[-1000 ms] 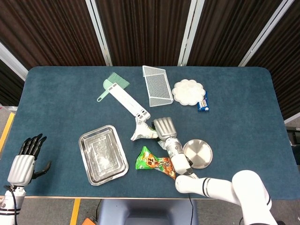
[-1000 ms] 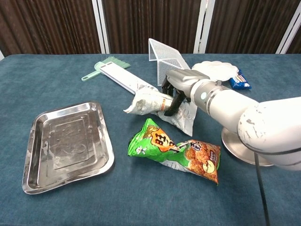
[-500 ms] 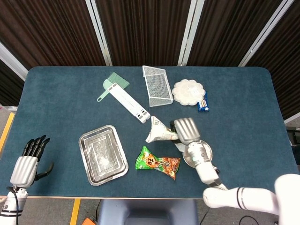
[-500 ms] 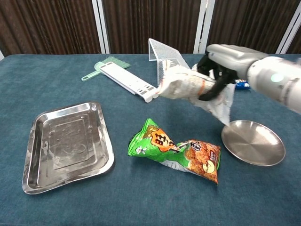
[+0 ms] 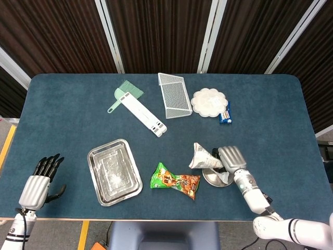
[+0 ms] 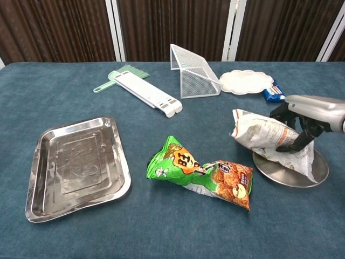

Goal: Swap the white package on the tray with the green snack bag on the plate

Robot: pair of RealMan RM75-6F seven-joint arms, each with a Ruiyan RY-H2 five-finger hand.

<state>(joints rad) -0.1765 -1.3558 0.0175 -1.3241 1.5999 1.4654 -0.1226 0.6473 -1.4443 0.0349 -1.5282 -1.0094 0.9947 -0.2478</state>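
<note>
My right hand (image 5: 231,157) (image 6: 302,121) grips the crinkled white package (image 5: 202,158) (image 6: 261,133) and holds it over the round metal plate (image 5: 214,179) (image 6: 294,174); whether the package's lower edge touches the plate I cannot tell. The green snack bag (image 5: 175,181) (image 6: 202,172) lies flat on the table between the plate and the steel tray (image 5: 114,171) (image 6: 75,164), which holds nothing. My left hand (image 5: 39,182) hangs open over the table's near left corner, seen only in the head view.
At the back stand a white wire basket (image 5: 174,94) (image 6: 192,76), a scalloped white dish (image 5: 208,102) (image 6: 245,81), a small blue packet (image 5: 225,113) (image 6: 274,92), a green brush (image 5: 125,95) (image 6: 115,77) and a long white bar (image 5: 141,112) (image 6: 149,94).
My right hand has carried the white package rightward, from mid-table to above the plate. My left hand has shifted slightly.
</note>
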